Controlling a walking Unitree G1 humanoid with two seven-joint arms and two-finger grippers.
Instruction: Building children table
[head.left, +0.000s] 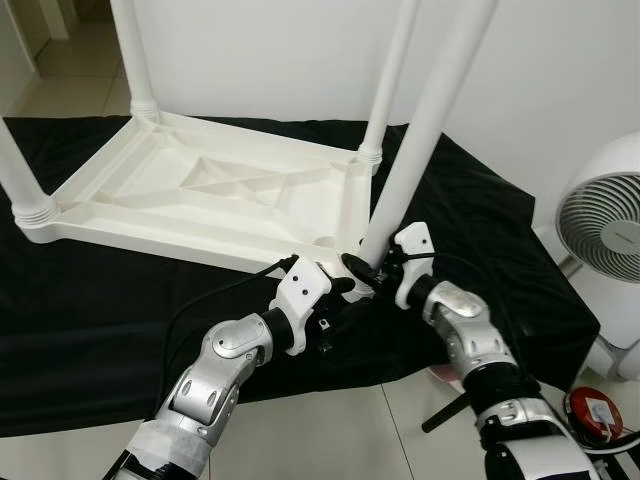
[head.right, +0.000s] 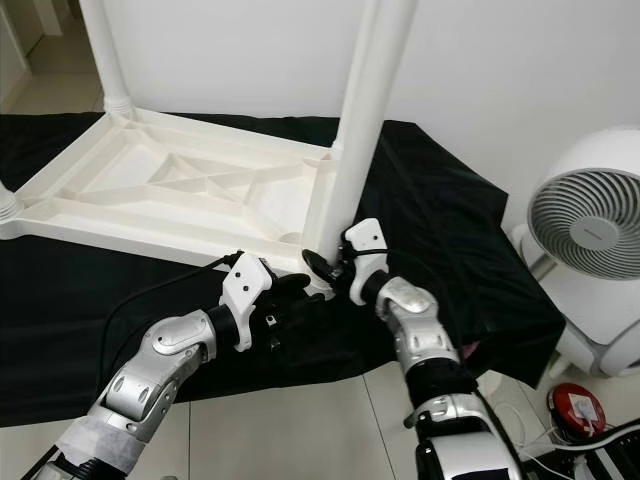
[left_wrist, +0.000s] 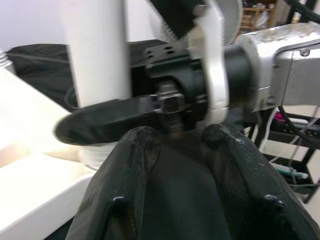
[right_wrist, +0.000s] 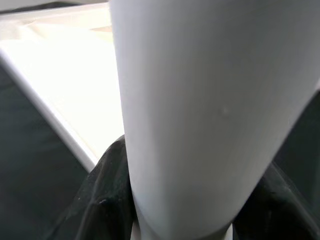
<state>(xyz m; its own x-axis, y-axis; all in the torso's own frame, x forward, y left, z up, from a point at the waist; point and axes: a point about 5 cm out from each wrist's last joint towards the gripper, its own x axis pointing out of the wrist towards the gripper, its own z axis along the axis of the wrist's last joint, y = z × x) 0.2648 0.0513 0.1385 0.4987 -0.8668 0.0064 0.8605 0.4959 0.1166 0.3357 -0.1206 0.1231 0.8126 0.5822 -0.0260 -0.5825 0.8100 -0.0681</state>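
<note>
A white children's table (head.left: 210, 195) is lying upside down on a black cloth (head.left: 90, 310), three legs already standing up from its corners. The right gripper (head.left: 362, 268) is pinching the base of the fourth leg (head.left: 425, 130) — its black fingers (right_wrist: 107, 200) are sitting on either side of the tube — at the table's near corner socket. The left gripper (head.left: 340, 290) is hovering just beside that corner, fingers (left_wrist: 132, 165) spread and holding nothing. A white fan (head.left: 605, 235) is standing at the right.
</note>
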